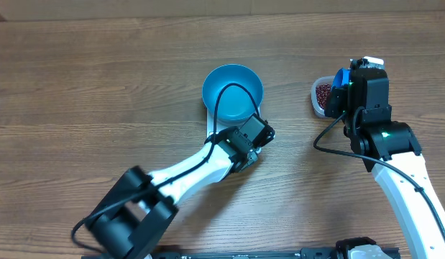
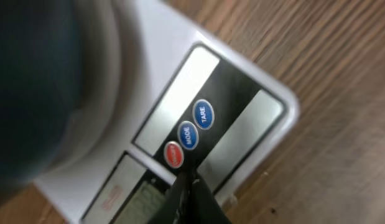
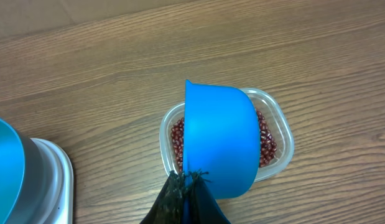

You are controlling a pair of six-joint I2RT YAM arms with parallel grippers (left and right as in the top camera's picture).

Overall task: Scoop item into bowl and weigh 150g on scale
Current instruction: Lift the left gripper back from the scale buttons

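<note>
The left gripper (image 2: 187, 186), its 2 fingers pressed together, has its tip just beside the red button (image 2: 173, 154) on the near edge of the scale (image 2: 254, 118), which carries the bowl (image 1: 233, 93). Well to the right, the right gripper (image 3: 189, 180) pinches the blue scoop (image 3: 218, 134) over the clear tub (image 3: 285, 134) of beans (image 3: 267, 140).

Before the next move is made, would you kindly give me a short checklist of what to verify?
1. Round deep blue bowl sits on the flat white square scale: ok.
2. Bowl empty before zeroing: ok, by the overhead view.
3. Left gripper shut, tips beside the scale's red button: ok; contact cannot tell.
4. Scale switched on and zeroed: cannot tell.
5. Right gripper shut on the small blue plastic scoop: ok.
6. Scoop above the clear plastic tub of dark red-brown beans: ok.
</note>
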